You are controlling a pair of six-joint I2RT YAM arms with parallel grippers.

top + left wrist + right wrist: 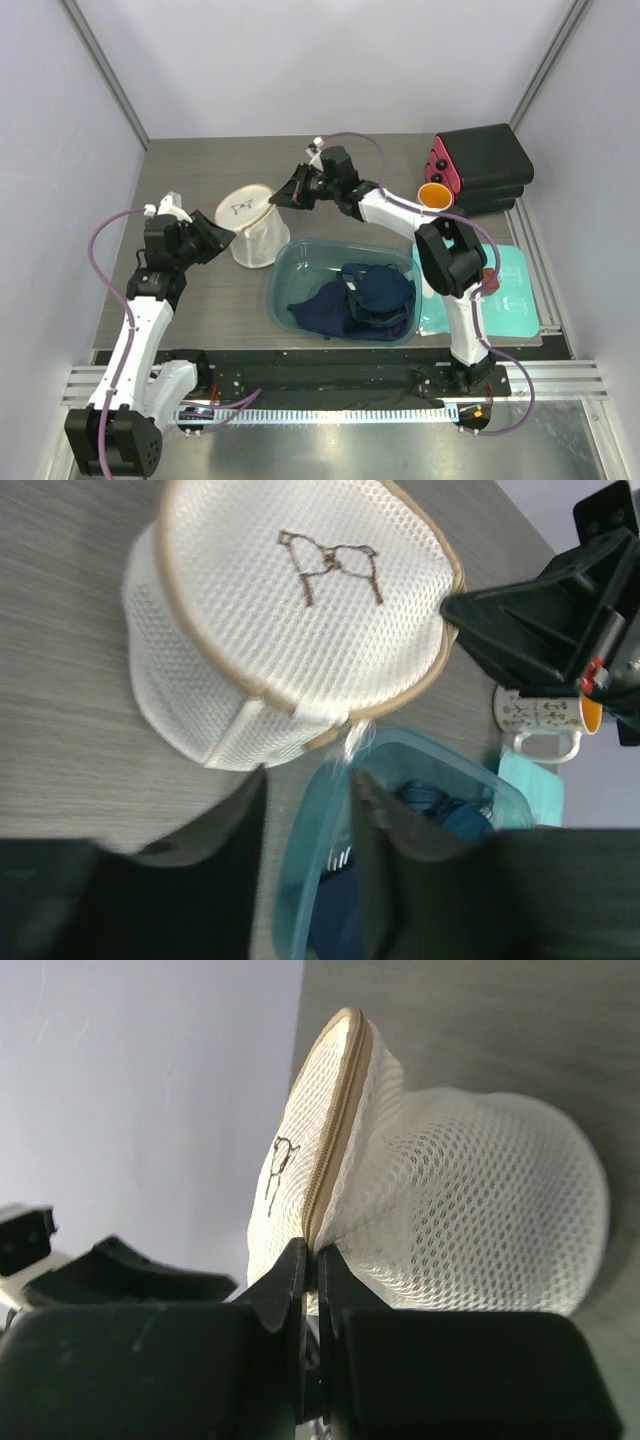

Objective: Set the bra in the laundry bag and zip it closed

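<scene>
While the laundry bag [250, 225] stands on the counter [200, 170] with 1 round face tilted up, the right arm's fingers [284, 196] are pressed together on its tan zip rim [335, 1120], at the bag's far-right side. The left arm's fingers [222, 240] are apart, close beside the bag's left wall. The upper face has a brown stitched emblem [330, 565], without readable letters. Just right of the bag is a teal tub [285, 262] with navy clothes [360, 295]; I cannot make out the bra. Further right of the bag, a mug [540, 715] has small print, too blurred to read.
</scene>
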